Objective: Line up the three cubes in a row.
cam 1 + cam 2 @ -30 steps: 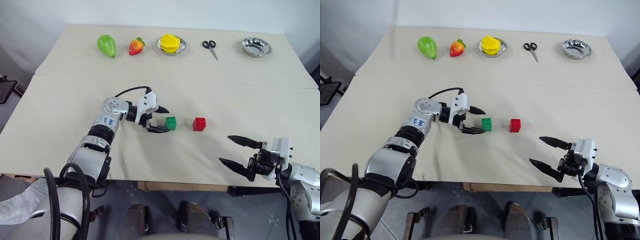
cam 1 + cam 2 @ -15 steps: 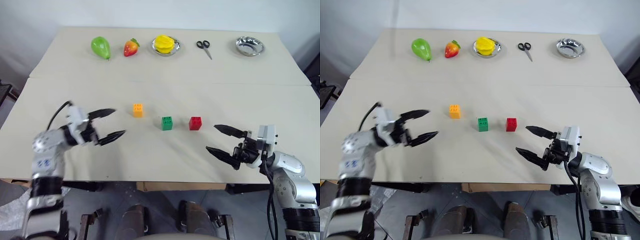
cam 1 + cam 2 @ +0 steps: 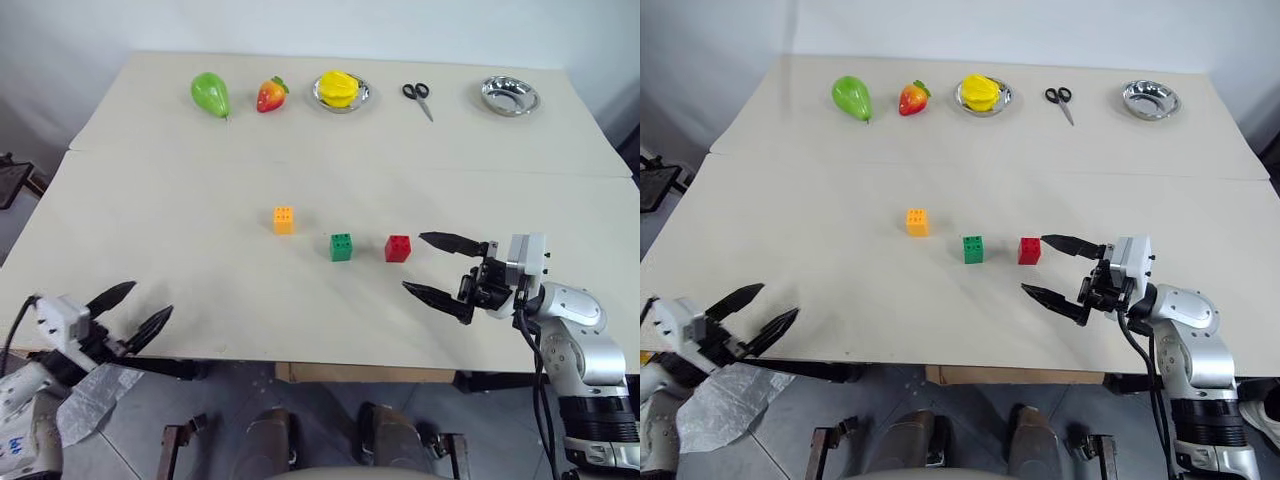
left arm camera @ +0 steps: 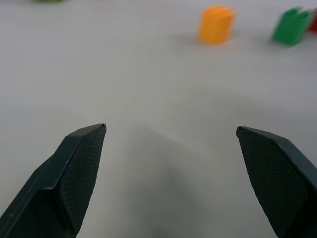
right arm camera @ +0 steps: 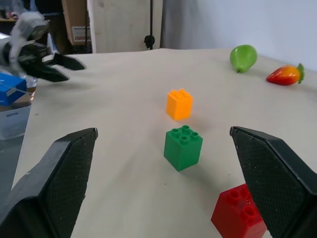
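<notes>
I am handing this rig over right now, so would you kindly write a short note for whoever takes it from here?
Left gripper: open, holding nothing, at the near left edge of the table, well away from the cubes.
Right gripper: open, holding nothing, just right of the red cube, not touching it.
Cubes: all three stand apart on the table, with the orange cube leftmost, the green cube in the middle and red on the right.
Done: green and red sit roughly level with each other.
Left: orange lies slightly farther back than the other two; it probably needs bringing into line.
</notes>
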Controlling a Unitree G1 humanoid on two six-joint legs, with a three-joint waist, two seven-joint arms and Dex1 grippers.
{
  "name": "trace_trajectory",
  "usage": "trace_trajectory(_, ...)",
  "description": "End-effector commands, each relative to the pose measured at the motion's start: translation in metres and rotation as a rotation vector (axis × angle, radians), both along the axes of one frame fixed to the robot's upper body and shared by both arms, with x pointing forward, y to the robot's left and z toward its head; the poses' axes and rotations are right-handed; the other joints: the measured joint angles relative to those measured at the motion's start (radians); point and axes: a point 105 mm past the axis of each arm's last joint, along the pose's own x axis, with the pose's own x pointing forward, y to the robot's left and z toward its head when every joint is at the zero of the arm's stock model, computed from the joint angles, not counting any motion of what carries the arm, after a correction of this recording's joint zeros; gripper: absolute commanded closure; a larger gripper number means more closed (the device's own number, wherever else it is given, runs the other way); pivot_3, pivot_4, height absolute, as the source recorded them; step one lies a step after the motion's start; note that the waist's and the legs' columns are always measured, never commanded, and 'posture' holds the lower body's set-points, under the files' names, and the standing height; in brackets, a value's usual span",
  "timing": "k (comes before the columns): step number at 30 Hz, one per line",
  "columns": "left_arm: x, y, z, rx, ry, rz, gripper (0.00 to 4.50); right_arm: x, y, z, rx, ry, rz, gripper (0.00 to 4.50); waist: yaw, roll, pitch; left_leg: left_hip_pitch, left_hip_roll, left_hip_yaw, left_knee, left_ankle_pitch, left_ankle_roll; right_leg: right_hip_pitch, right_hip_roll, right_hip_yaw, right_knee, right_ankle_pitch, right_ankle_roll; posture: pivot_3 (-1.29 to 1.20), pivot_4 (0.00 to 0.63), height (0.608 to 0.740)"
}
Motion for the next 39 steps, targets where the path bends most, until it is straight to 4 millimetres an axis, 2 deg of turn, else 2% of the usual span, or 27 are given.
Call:
trace_trajectory(1, 0.03, -0.031, 0.007, 0.052, -0.007, -0.07, 0.02, -0.003, -0.001, 0.004, -0.026, -0.014, 0.012, 0.0, 0.002, 0.0, 0.0, 0.0, 0.0, 0.0, 0.0, 0.0, 0.0, 0.0, 0.0, 0.0, 0.0, 0.0, 0.0, 0.0, 0.15, 0.74)
trace_trajectory(5, 0.071, -0.069, 0.019, 0.04, -0.02, -0.045, 0.02, -0.005, -0.002, 0.003, -0.044, -0.011, 0.013, 0.0, -0.001, 0.0, 0.0, 0.0, -0.003, 0.001, 0.0, 0.0, 0.0, 0.0, 0.001, 0.0, 0.0, 0.0, 0.0, 0.0, 0.15, 0.74)
trace_trajectory(10, 0.082, -0.108, 0.019, 0.002, 0.003, 0.03, 0.02, -0.007, -0.003, 0.003, -0.045, -0.014, 0.003, 0.0, -0.017, 0.0, 0.0, 0.0, -0.004, 0.002, -0.002, 0.0, 0.0, 0.0, 0.003, 0.0, -0.003, 0.0, 0.0, 0.0, 0.15, 0.74)
trace_trajectory(16, 0.089, -0.125, 0.013, -0.064, 0.017, 0.195, 0.02, -0.011, 0.001, 0.0, -0.028, -0.004, -0.005, 0.0, -0.007, 0.0, 0.0, -0.001, -0.004, 0.002, -0.001, 0.0, 0.0, 0.001, 0.003, 0.0, -0.004, 0.0, 0.001, 0.0, 0.15, 0.74)
trace_trajectory(20, 0.101, -0.151, 0.014, -0.102, -0.001, 0.273, 0.02, -0.012, 0.003, -0.003, -0.024, 0.01, 0.002, 0.0, 0.006, 0.0, 0.0, -0.001, -0.003, 0.002, 0.001, 0.0, 0.0, 0.001, 0.003, 0.0, -0.003, 0.001, 0.001, 0.0, 0.15, 0.74)
trace_trajectory(27, 0.116, -0.181, 0.017, -0.064, -0.072, 0.298, 0.02, -0.011, 0.007, -0.003, -0.014, 0.017, 0.01, 0.0, 0.005, 0.0, 0.0, -0.002, -0.003, 0.001, 0.003, 0.0, 0.001, 0.002, 0.002, -0.001, -0.004, 0.001, 0.003, 0.0, 0.15, 0.74)
trace_trajectory(31, 0.127, -0.19, 0.025, -0.087, -0.094, 0.348, 0.02, -0.01, 0.008, -0.002, -0.005, 0.014, 0.011, 0.0, 0.006, 0.0, 0.0, -0.002, -0.003, 0.001, 0.003, 0.0, 0.001, 0.002, 0.002, -0.001, -0.004, 0.001, 0.003, 0.0, 0.15, 0.74)
trace_trajectory(34, 0.13, -0.196, 0.022, -0.1, -0.057, 0.334, 0.02, -0.01, 0.009, -0.002, -0.001, 0.013, 0.008, 0.0, 0.005, 0.0, 0.0, -0.002, -0.003, 0.001, 0.003, 0.0, 0.001, 0.002, 0.002, -0.001, -0.004, 0.001, 0.003, 0.0, 0.15, 0.74)
trace_trajectory(37, 0.132, -0.193, 0.017, -0.109, -0.022, 0.35, 0.61, -0.011, 0.01, -0.003, 0.002, 0.011, 0.005, 0.0, 0.004, 0.0, 0.0, -0.002, -0.003, 0.001, 0.003, 0.0, 0.001, 0.002, 0.002, -0.001, -0.004, 0.001, 0.003, 0.0, 0.15, 0.74)
trace_trajectory(39, 0.132, -0.191, 0.017, -0.092, -0.019, 0.352, 1.24, -0.01, 0.01, -0.002, 0.006, 0.009, -0.002, 0.0, 0.004, 0.0, 0.0, -0.002, -0.003, 0.001, 0.003, 0.0, 0.001, 0.002, 0.002, -0.001, -0.004, 0.001, 0.003, 0.0, 0.15, 0.74)
